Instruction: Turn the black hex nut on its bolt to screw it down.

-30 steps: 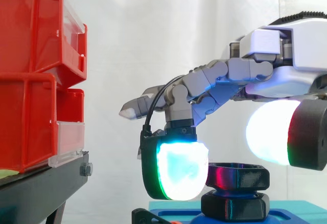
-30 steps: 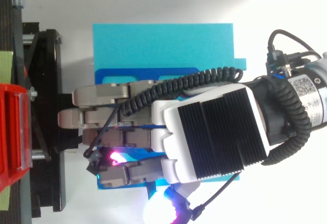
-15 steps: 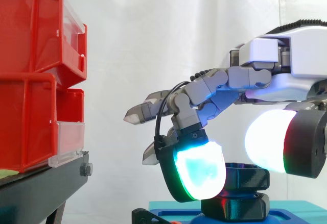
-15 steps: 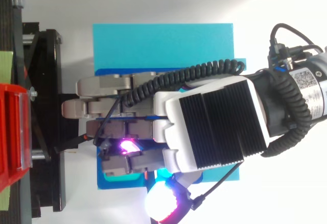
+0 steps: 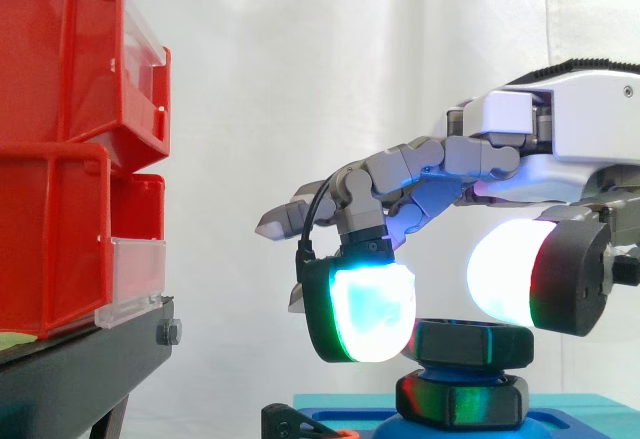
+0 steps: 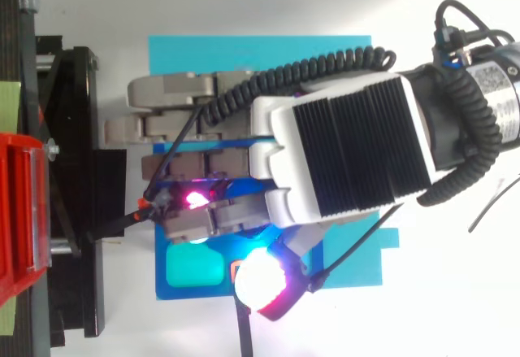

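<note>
Before a white curtain [image 5: 300, 79], red bins [image 5: 60, 159] are stacked on a black stand [image 5: 80, 369] at the left. The black nut [image 5: 475, 344] is seen lower right, raised above a blue base [image 6: 260, 56]. The hand [image 5: 560, 139] is held just over it; it is not gripped.

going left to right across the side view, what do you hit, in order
red bins → glowing fingertip of the hand → hex nut
</note>
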`<act>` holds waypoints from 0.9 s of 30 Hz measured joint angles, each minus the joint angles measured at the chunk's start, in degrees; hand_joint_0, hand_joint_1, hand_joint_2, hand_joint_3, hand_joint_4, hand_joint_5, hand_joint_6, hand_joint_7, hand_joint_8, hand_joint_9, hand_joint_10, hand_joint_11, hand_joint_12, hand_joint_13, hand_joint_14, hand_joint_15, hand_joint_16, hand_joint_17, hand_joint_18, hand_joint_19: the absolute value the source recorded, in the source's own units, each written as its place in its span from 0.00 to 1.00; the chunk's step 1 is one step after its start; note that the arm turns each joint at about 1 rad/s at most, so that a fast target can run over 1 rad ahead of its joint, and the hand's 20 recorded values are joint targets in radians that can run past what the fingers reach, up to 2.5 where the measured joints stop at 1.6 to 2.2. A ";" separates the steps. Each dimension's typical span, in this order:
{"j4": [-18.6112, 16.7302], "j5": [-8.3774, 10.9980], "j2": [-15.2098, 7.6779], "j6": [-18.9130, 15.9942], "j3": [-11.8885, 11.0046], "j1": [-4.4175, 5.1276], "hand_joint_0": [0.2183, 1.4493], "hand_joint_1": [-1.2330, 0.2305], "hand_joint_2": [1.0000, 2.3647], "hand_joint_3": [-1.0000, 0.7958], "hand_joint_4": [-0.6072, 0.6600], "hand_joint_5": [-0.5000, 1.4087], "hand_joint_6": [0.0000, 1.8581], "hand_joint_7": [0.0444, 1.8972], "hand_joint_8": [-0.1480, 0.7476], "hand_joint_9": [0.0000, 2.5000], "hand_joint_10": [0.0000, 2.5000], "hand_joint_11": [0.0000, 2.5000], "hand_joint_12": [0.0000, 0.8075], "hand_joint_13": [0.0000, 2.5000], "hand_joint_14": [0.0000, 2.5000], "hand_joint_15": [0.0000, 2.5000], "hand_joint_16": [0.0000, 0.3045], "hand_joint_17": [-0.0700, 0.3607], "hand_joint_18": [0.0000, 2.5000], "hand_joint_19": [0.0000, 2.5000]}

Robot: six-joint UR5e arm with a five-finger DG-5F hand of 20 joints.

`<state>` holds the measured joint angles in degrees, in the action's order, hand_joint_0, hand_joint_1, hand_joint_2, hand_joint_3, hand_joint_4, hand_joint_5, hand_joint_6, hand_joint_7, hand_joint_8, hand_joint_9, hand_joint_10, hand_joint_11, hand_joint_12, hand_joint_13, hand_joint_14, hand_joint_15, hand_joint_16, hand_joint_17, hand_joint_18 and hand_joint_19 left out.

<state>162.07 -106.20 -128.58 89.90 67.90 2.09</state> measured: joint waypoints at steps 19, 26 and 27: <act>-3.04 -3.02 0.03 -0.01 -0.03 -3.05 0.22 0.67 0.00 0.28 0.55 0.25 0.27 0.71 0.38 0.28 0.00 0.02 0.37 0.09 0.00 0.00 0.14 0.38 0.02 0.04; -1.93 -2.31 0.07 0.15 -1.52 -1.69 0.22 0.68 0.00 0.28 0.57 0.24 0.27 0.61 0.38 0.27 0.00 0.02 0.37 0.09 0.00 0.00 0.14 0.39 0.02 0.04; -1.61 -1.99 0.08 0.22 -1.74 -1.37 0.22 0.68 0.00 0.28 0.58 0.24 0.27 0.58 0.38 0.27 0.00 0.02 0.37 0.09 0.00 0.00 0.14 0.39 0.02 0.04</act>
<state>160.46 -108.19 -128.50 90.12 66.16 0.72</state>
